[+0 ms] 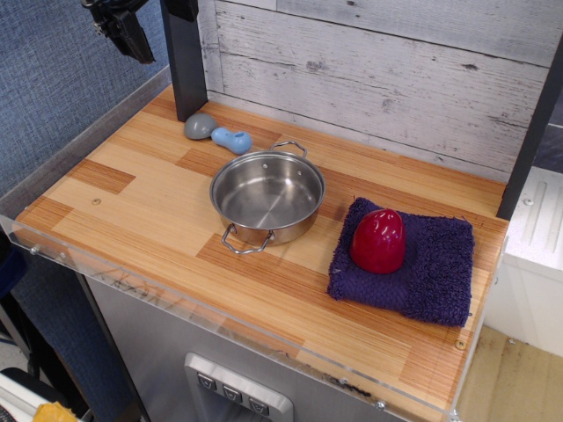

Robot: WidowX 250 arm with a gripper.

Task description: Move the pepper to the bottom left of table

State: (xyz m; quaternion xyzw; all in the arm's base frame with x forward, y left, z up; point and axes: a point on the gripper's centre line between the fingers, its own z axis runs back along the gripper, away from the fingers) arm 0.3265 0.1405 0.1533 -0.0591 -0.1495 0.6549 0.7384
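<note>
While hand [123, 31] hangs far left, well clear of everything (fingers' state: cannot tell), pepper [378, 240] sits untouched on purple towel [431, 272], right side of tabletop [141, 202]. Nothing done yet: reach, grasp, carry past steel pot [266, 195] to near-left corner all remain.

I see the hand [121, 26] cut off by the top edge, jaw state unclear; bench [149, 220] near-right corner leaves frame.

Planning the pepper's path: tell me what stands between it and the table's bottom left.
The steel pot sits mid-table, roughly between the pepper on the purple towel and the left side; the front strip looks open.
</note>
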